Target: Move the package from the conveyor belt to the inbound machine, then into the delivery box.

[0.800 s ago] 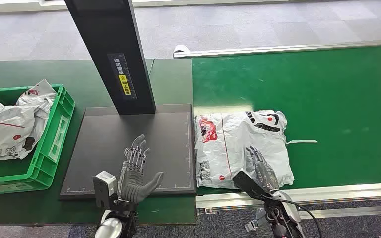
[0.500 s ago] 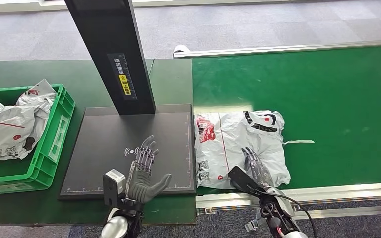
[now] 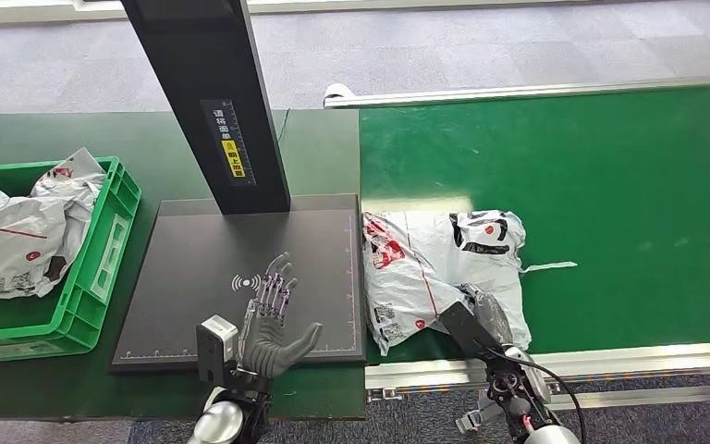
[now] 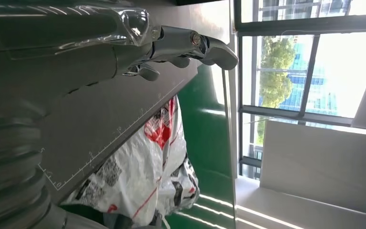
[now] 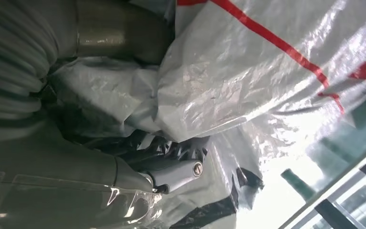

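A white plastic package (image 3: 430,264) with red and black print lies crumpled on the green conveyor belt (image 3: 610,185), beside the black inbound machine plate (image 3: 194,268). My right hand (image 3: 486,313) grips its near right edge, and the plastic (image 5: 248,81) bunches between thumb and fingers (image 5: 171,174). My left hand (image 3: 268,324) hovers open over the plate's near edge with its fingers (image 4: 181,43) spread and nothing in it. The left wrist view shows the package (image 4: 143,176) just past the plate's edge (image 4: 100,119).
The machine's black post (image 3: 213,102) rises at the back of the plate. A green delivery box (image 3: 106,250) at the left holds other white packages (image 3: 18,231). A metal rail (image 3: 610,356) borders the belt's near side.
My right hand has closed on the package's near edge, and the package has bunched up and shifted slightly left. My left hand moved a little to the right over the plate.
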Action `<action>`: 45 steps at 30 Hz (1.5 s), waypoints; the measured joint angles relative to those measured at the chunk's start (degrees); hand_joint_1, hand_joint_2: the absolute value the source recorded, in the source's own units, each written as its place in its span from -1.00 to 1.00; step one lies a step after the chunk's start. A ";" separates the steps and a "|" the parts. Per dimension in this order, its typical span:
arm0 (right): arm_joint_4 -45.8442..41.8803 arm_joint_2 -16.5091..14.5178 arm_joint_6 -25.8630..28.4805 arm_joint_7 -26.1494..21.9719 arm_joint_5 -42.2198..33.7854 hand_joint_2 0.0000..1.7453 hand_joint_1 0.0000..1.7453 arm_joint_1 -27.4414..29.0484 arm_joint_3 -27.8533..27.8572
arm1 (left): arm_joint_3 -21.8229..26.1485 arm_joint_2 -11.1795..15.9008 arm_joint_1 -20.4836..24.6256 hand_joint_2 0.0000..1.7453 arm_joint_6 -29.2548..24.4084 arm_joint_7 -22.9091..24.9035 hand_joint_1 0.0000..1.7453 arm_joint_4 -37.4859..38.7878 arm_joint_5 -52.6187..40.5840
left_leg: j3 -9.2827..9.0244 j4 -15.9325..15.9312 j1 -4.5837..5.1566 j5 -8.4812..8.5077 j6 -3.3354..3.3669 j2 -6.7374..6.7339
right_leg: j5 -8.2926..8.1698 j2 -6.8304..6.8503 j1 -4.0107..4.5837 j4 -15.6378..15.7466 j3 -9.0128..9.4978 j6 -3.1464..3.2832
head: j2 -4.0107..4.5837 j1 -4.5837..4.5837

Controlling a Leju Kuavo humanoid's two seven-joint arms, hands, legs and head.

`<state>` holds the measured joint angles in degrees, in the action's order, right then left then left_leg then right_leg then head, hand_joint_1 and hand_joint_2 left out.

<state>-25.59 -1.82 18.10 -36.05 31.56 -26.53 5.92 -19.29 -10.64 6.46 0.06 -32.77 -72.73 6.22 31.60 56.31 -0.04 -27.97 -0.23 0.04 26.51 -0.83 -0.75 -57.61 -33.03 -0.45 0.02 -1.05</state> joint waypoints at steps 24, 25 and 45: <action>-68.15 1.07 -15.18 1.51 -13.23 1.00 1.00 28.23 0.63 | 11.64 9.18 1.80 1.00 -11.78 -3.39 -1.00 -15.21 -20.57 | 0.15 -0.02 -0.03 0.01 -0.01 0.21 | 0.05 0.19 0.03 -0.02 -0.09 0.03 | 0.00 0.01; -68.97 1.57 -15.71 1.61 -12.76 1.00 1.00 27.47 0.28 | 12.98 9.60 1.81 1.00 -12.10 -3.40 -1.00 -15.44 -21.26 | 0.15 -0.02 -0.03 0.02 -0.01 0.20 | 0.05 0.19 0.04 -0.02 -0.08 0.03 | 0.00 0.00; -36.21 4.56 -19.17 7.73 -7.71 1.00 1.00 -2.46 -17.26 | 20.50 19.56 19.08 1.00 -10.91 -1.55 -1.00 -2.95 -31.76 | 0.30 -0.01 -0.07 0.34 -0.05 0.28 | -0.18 0.25 0.07 -0.08 -0.21 0.09 | 0.00 0.01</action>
<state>-61.80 2.74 -1.07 -28.32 23.85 -28.99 -11.34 1.21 8.92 25.54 -10.85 -34.32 -75.68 -25.54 31.90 56.30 -0.11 -27.64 -0.28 0.31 26.32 -0.59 -0.68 -57.68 -33.24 -0.36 0.02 -1.04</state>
